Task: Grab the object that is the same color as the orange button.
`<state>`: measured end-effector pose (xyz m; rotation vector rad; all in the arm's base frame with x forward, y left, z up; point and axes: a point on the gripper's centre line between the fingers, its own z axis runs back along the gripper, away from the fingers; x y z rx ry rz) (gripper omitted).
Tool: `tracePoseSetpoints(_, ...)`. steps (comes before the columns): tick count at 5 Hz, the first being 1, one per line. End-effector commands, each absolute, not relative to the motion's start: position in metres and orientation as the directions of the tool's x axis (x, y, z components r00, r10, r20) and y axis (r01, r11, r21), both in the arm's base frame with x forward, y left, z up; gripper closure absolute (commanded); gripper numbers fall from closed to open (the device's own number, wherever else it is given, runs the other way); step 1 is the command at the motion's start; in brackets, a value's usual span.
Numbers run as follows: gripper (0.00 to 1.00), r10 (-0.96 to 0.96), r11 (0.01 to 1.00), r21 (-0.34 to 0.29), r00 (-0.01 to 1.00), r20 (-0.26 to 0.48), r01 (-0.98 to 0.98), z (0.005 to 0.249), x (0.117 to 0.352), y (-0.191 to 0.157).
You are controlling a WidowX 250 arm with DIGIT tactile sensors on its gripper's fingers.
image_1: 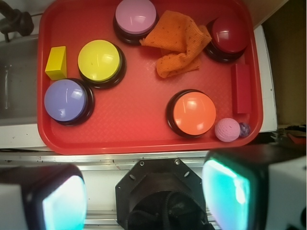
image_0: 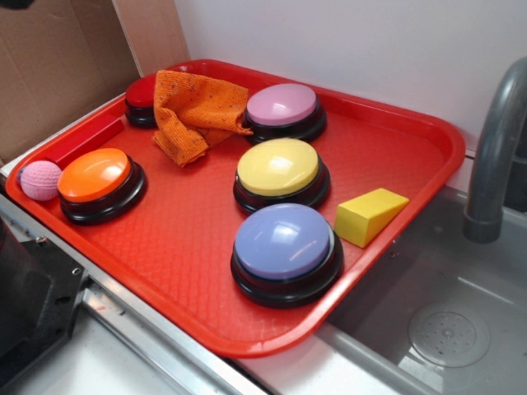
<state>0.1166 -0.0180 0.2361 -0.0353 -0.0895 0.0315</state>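
Hovering well back from the red tray (image_1: 144, 139), the tool (image_1: 144, 196) shows in the wrist view only as two blurred fingers (image_1: 230, 191) at the bottom corners, spread wide apart with nothing between them; it does not appear in the exterior view. On the tray, the orange cloth (image_1: 180, 43) lies crumpled near the far rim, between the pink button (image_1: 135, 17) and the red button (image_1: 229, 34), overlapping the red button's edge and just touching the base of the pink one. In the wrist view its long axis runs roughly across the tray from left to right, with a folded flap hanging toward the tool and ending in a rounded corner near the tray's middle. In the exterior view the cloth (image_0: 198, 111) stands up in loose folds, its lower corner pointing toward the orange button (image_0: 97, 177). That orange button (image_1: 193, 113) sits apart from the cloth, closer to the near rim, with a pink knitted ball (image_1: 227, 129) just beside it and a red block (image_1: 241, 88) along the tray's right edge in the wrist view. A yellow button (image_1: 99, 61) and a lavender button (image_1: 66, 99) sit on the tray's left half in that view, close together, with a yellow wedge (image_1: 56, 62) beside them near the left rim. The tray rests on the tabotop beside a sink (image_0: 445, 313) with a grey faucet (image_0: 494, 140).
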Motion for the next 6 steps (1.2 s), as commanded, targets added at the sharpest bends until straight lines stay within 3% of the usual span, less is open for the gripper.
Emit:
tracePoseSetpoints(1,0.00,0.033,0.999,-0.037,0.996,0.089,-0.030,0.236,0.117,-0.018)
tracePoseSetpoints(3,0.00,0.174,0.982,-0.087,0.979,0.106,-0.166,0.194,0.153,-0.004)
tracePoseSetpoints(5,0.00,0.465,0.885,-0.122,0.865,0.191,-0.449,0.120,0.195,0.033)
tracePoseSetpoints(6,0.00,0.508,0.861,-0.122,0.827,0.240,-0.494,0.087,0.215,0.049)
